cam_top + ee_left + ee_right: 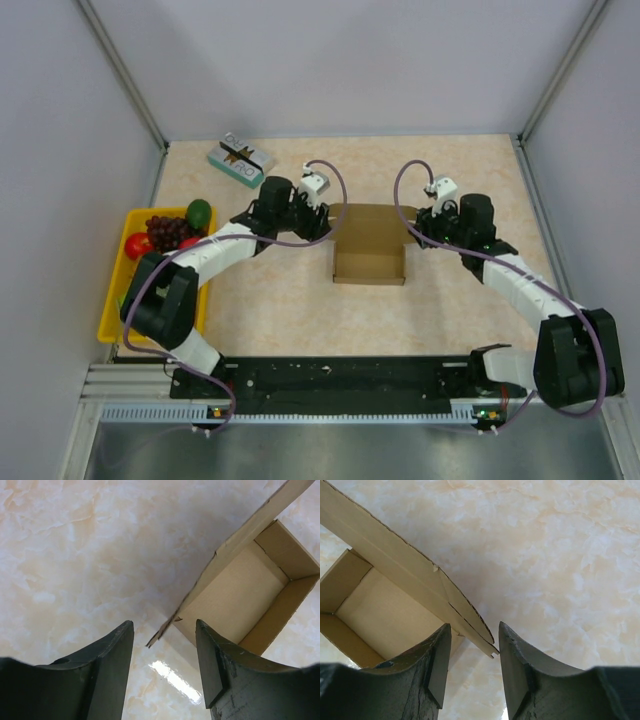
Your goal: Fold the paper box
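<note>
Top external | paper box [369,262] sits half-formed on counter [280,300], between left tool [164,630] and right tool [472,630] | both gape open, holding nothing (a flap edge pokes into each gap) | step: side flaps | next, likely: pinch, fold inward.

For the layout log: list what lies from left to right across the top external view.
yellow tray → small teal-and-white box → left end effector → paper box → right end effector
</note>
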Controlling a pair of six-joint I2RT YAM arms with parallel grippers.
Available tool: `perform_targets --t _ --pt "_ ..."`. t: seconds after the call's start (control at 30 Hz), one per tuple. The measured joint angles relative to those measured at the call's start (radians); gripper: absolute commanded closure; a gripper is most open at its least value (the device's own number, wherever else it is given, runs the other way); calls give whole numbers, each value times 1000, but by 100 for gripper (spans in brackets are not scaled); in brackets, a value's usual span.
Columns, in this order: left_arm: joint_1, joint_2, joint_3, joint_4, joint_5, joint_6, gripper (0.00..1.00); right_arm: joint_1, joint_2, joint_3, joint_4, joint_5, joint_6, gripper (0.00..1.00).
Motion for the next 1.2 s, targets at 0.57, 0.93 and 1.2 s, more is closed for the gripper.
perform_targets --t 0.57,0.93,1.2 --pt "-34 -13 -31 40 -77 -111 75 10 -54 -98 81 5 122 77" --pt "-195 -107 -121 94 -397 -250 85 208 -201 -177 109 243 247 93" --pt "-233 -108 -129 83 -534 -344 89 292 -224 -177 51 410 337 100"
